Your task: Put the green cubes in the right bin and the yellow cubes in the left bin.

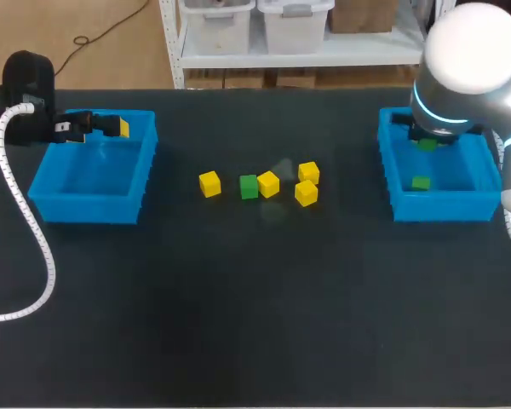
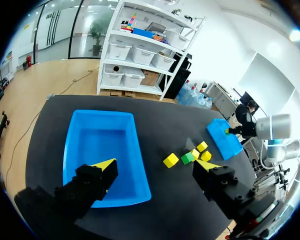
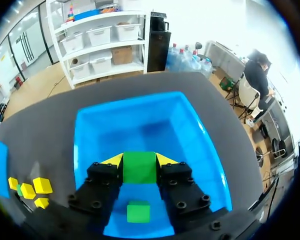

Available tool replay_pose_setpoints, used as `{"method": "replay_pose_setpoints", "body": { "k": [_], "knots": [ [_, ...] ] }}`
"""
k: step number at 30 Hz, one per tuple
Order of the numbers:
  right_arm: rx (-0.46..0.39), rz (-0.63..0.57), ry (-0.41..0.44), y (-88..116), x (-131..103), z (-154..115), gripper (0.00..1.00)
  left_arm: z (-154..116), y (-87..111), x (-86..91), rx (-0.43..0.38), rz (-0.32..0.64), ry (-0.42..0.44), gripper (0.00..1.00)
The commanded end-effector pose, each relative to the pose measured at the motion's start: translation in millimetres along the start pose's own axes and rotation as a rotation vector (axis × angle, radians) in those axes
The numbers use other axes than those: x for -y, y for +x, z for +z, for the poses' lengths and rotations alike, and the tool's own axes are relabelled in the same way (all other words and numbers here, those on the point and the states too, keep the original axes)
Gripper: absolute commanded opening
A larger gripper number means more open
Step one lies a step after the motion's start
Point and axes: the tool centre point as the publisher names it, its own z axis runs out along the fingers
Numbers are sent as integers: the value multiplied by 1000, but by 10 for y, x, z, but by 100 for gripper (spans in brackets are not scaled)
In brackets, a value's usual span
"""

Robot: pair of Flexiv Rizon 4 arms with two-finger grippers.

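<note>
**Let the green cube go low and in the middle of the right bin**

Our right gripper [image 3: 140, 161] pinches a green cube [image 3: 139, 170] between its two yellow tips. It hangs above the right bin [image 1: 443, 209] at the right edge of the head view. A second green cube [image 3: 138, 212] lies on that bin's floor, under the gripper and nearer the wrist than the held one. We judge the step in hand to be the drop.

To do it well, we should keep the held cube over bare floor, away from the walls and from the cube lying below. We should part the fingers evenly so that it falls flat and does not tip off one pad. A low release would keep it from bouncing out. Then we should lift straight up before we swing away.

Our left gripper [image 2: 156, 165] stands spread wide with nothing between its fingers, over the left bin [image 1: 85, 209] at the upper left of the head view. That bin's floor looks bare.

In the middle of the table [image 1: 255, 324], the loose green cube [image 1: 249, 186] sits between yellow cubes [image 1: 209, 183], close beside one of them. We expect that pick to need a narrow approach.
</note>
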Motion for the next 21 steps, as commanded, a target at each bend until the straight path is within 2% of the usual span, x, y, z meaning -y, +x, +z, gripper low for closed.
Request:
{"method": "replay_pose_setpoints", "body": {
  "k": [1, 5, 10, 13, 18, 21],
  "knots": [
    [9, -6, -11, -20, -39, -21, 100, 4, 1, -6, 1, 0, 2, 100],
    [53, -43, -37, -110, -190, -207, 100, 4, 1, -6, 1, 0, 2, 100],
    [122, -141, -100, -142, -652, -578, 100, 4, 1, -6, 1, 0, 2, 100],
    [140, -210, -160, -54, -1039, -745, 100, 4, 1, -6, 1, 0, 2, 100],
    [140, -346, -261, 225, -1633, -887, 100, 4, 1, -6, 1, 0, 2, 100],
    [127, -508, -347, 409, -1934, -900, 100, 4, 1, -6, 1, 0, 2, 100]
  ]
}}
